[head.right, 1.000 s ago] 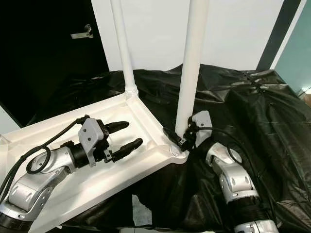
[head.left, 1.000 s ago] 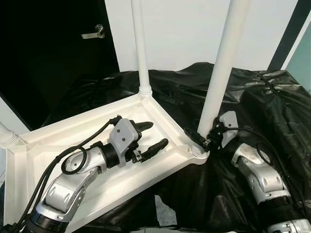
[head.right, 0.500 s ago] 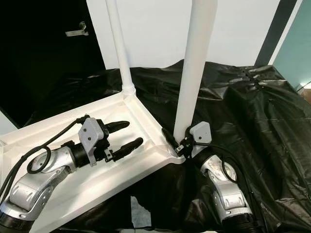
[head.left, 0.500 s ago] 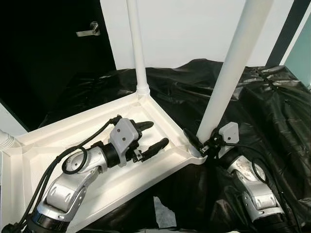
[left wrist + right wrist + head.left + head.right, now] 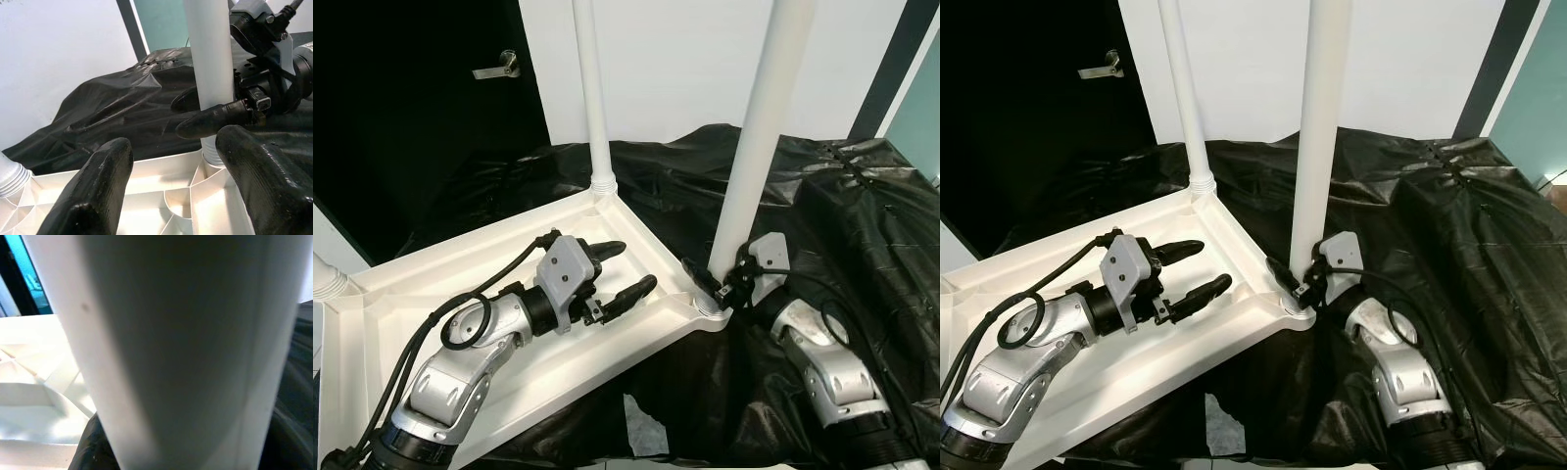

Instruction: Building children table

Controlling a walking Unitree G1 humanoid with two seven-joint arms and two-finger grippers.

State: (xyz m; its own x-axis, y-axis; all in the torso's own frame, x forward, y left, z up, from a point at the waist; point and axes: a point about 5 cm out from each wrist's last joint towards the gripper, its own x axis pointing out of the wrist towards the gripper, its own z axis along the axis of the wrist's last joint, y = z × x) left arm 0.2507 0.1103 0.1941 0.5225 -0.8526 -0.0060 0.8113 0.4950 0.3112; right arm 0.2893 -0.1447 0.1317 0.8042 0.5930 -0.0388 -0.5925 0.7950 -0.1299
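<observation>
Black plastic sheeting (image 5: 862,225) covers whatever I'm working on top of, with a white wall and a dark door behind. So here's where I'm at: the white tabletop (image 5: 440,294) is lying upside down on the sheeting, ribbed underside up, and one leg (image 5: 592,108) is already standing in the far corner.

The near leg (image 5: 759,137) is the one I'm fighting with. Half a second ago it was leaning noticeably off to the right; now it's back to nearly upright, its base sitting at the corner socket (image 5: 710,304). My right gripper (image 5: 717,284) is down low at that base, fingers clamped on the near leg, and its wrist view is basically just white tube up close. My guess is that wobble was me working the leg into the socket, and it's straightening out as it seats.

Left gripper (image 5: 619,269) hasn't budged the whole time. It hovers over the tabletop's underside with its fingers (image 5: 98,191) spread apart and nothing between them, pointing toward the socket corner.

Can't tell whether the near leg is fully home yet, so I'd call this corner nearly done, not finished.
</observation>
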